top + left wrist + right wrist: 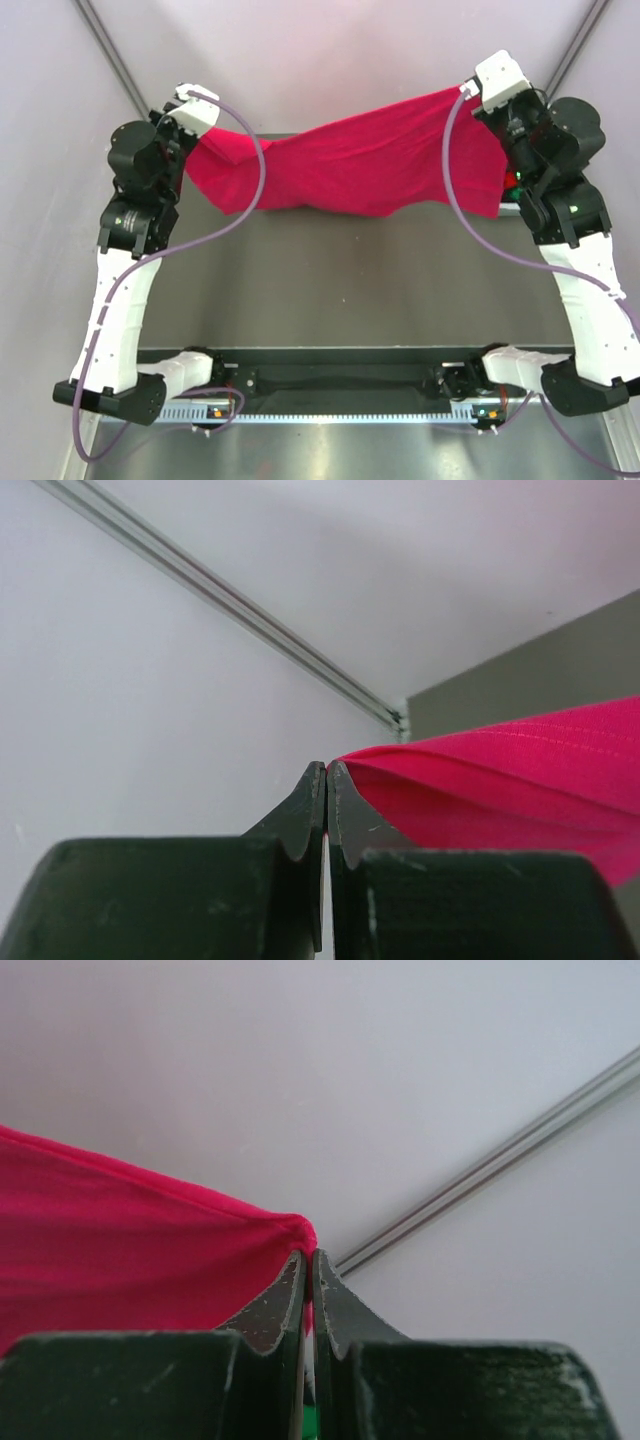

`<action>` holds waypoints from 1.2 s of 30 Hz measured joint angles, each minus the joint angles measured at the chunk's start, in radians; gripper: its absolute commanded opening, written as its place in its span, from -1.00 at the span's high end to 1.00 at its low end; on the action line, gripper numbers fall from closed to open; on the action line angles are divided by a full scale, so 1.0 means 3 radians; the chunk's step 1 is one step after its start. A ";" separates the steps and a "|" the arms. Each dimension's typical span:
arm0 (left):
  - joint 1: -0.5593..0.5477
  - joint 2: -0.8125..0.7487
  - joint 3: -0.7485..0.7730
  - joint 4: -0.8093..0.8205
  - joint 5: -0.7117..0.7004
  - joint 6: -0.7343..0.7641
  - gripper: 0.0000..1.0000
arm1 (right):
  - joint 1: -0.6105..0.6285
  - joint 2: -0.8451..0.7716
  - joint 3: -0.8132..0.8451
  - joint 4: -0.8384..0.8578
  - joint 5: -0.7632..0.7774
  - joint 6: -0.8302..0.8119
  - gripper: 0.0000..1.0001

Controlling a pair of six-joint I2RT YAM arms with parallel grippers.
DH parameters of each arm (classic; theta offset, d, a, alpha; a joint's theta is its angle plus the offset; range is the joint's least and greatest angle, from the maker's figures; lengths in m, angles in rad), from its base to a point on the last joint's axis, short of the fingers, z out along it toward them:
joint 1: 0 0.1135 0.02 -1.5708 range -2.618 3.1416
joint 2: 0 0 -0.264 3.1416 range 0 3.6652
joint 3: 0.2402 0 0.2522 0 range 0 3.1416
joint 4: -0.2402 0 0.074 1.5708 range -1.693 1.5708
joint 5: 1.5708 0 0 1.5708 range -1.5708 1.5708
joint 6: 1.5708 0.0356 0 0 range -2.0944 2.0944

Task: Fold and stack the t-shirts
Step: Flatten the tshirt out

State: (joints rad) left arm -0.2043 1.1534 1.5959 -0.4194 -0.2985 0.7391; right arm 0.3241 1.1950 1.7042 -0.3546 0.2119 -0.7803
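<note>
A crimson-pink t-shirt hangs stretched in the air between my two raised arms, above the far part of the dark table. My left gripper is shut on its left corner; in the left wrist view the cloth runs off to the right from the closed tips. My right gripper is shut on its right corner; in the right wrist view the cloth spreads left from the closed tips. A bit of red and green cloth shows behind my right arm.
The grey table lies below the shirt. Pale walls with metal rails close in the back and sides. Purple cables loop off both wrists. The arm bases sit on a rail at the near edge.
</note>
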 measured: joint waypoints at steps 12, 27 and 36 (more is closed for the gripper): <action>0.0045 -0.0408 -0.0100 -0.1307 0.0453 -0.1344 1.00 | -0.0005 -0.0983 -0.0495 -0.1241 -0.0520 0.0896 1.00; 0.0423 0.0987 -0.0090 -0.1236 0.0614 -0.1593 1.00 | -0.0089 0.0394 -0.0690 -0.0900 -0.0847 0.1275 1.00; 0.0749 0.2742 0.2241 -0.0998 0.0745 -0.1624 1.00 | -0.0458 0.2534 0.1779 -0.0610 -0.0837 0.1303 1.00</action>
State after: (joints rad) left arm 0.0204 1.9759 2.2681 -0.7189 -0.0750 0.2520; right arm 0.1867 1.9553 2.2379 -0.5377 -0.0391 -0.3893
